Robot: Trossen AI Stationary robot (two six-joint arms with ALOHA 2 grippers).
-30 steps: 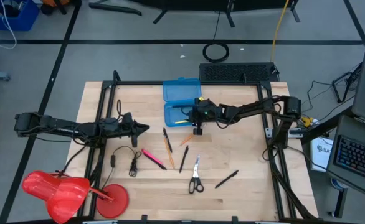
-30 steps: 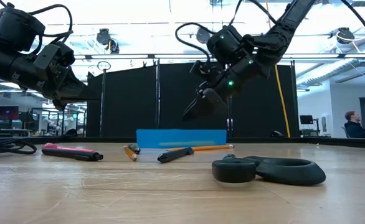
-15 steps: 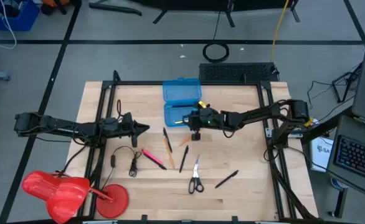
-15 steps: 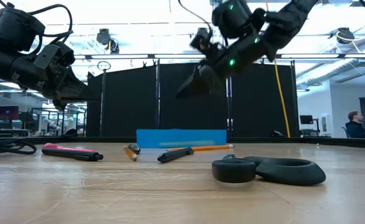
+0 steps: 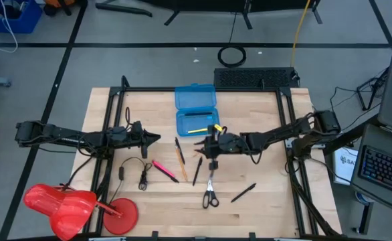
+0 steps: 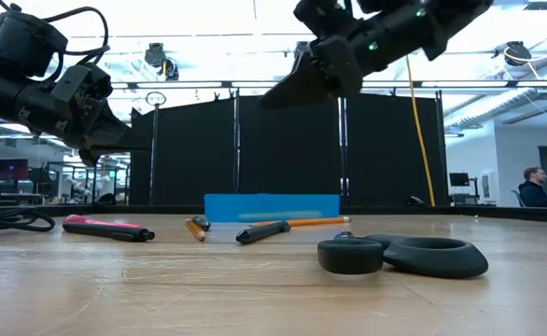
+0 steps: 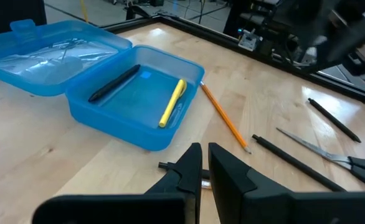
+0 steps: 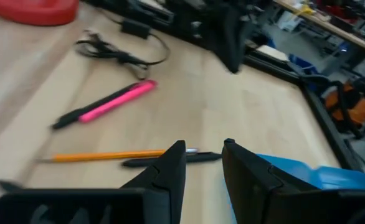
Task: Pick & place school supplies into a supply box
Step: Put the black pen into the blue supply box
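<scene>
The blue supply box (image 5: 197,122) lies open at the table's far middle, its lid (image 5: 195,97) folded back. A yellow pen (image 7: 172,102) and a black pen (image 7: 114,83) lie inside it. On the table nearer me lie an orange pencil (image 5: 180,154), a pink pen (image 5: 164,169), black pens (image 5: 197,171) (image 5: 243,193) and the scissors (image 5: 210,189). My right gripper (image 5: 201,145) hovers open and empty, high above the pencils, just near of the box. My left gripper (image 5: 154,138) waits shut at the table's left, off the surface.
A thin black cable with a plug (image 5: 137,173) lies at the near left. A red desk lamp stands at the near-left corner. Black frame rails (image 5: 286,114) line the table's edges. A person (image 6: 533,187) sits far off behind the table on the right.
My right gripper has swung away from over the open box toward the table's near edge and has risen, and now points toward the table's left over the loose pencils. Nothing on the table has moved.
</scene>
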